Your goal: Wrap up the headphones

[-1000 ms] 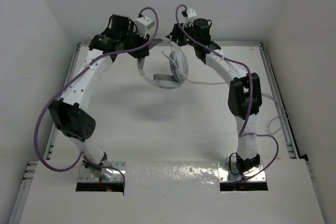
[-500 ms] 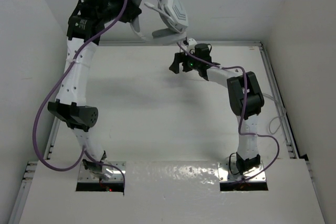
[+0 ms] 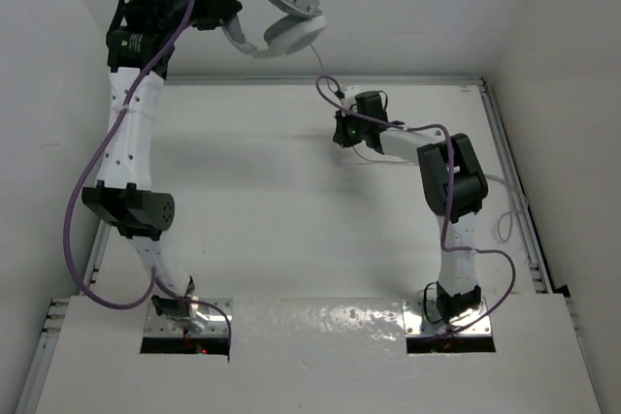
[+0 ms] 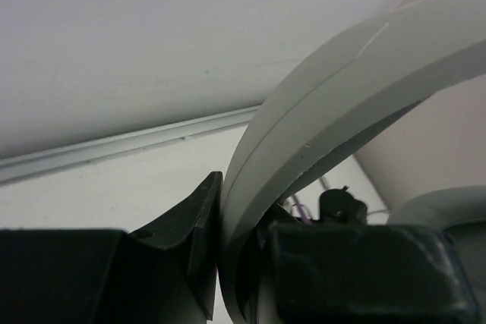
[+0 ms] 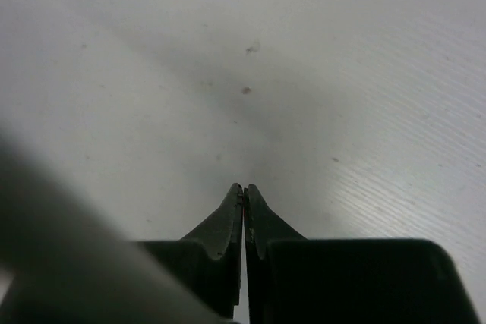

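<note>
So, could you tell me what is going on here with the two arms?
The left gripper is clamped on the headband of the headphones and holds them high above the table. The right gripper is shut and sits low over the table; no cable shows between its fingers, so I cannot tell if it has hold of anything.
</note>
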Motion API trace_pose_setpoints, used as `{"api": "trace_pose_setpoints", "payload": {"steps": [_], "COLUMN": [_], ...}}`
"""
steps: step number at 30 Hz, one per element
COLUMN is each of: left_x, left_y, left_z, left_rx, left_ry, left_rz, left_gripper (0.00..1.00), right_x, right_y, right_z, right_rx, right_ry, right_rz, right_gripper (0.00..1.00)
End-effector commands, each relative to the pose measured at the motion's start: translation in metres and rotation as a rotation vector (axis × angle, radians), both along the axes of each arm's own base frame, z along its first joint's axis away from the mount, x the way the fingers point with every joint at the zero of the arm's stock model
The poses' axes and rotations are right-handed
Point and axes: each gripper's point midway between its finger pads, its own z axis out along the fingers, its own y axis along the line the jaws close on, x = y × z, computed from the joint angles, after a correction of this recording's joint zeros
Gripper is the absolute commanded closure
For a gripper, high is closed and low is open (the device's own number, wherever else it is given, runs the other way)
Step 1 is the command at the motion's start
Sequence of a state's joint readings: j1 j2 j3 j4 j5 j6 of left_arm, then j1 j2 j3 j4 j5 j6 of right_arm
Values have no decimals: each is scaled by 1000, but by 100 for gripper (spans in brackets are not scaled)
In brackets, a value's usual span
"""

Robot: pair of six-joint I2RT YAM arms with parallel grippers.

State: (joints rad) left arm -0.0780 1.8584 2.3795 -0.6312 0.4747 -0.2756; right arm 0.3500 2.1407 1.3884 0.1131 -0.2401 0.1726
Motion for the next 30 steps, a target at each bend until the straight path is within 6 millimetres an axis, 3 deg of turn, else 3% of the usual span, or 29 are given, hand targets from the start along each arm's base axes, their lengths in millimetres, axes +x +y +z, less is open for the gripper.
{"api": "trace_pose_setpoints", "payload": {"steps": [1,2,4,5,9,13,16,22,26,30], "left_x": [7,16,28,36,52,68,81,101,110,117], "left_y": [-4,-1,9,15,22,26,31,73,84,92], "left_z": [3,-1,-11,-18,-29,-49,-69,-96,-90,-88], "left_rx": [-256,-283,-316,-323,-338,-358,-337,-161,-124,-73], "left_ry": [93,104,143,161,176,226,251,207,151,105], "left_rz": [-32,-21,29,70,102,137,176,376,424,450], "left_gripper": [100,100,100,100,100,100,100,100,100,100], "right_x": [-5,-21,-45,-63,-117,-157,-184,-209,-225,-244], "right_y": [59,90,114,137,163,184,205,197,182,190], "right_z": [51,50,47,54,52,53,70,111,112,133], "right_rx": [12,11,-25,-14,-2,-35,-28,-27,-63,-71], "right_ry": [-71,-68,-34,-34,48,96,106,54,83,40], "right_rz": [93,159,241,301,445,566,661,673,685,743], "right_gripper": [100,100,100,100,100,100,100,100,100,100]}}
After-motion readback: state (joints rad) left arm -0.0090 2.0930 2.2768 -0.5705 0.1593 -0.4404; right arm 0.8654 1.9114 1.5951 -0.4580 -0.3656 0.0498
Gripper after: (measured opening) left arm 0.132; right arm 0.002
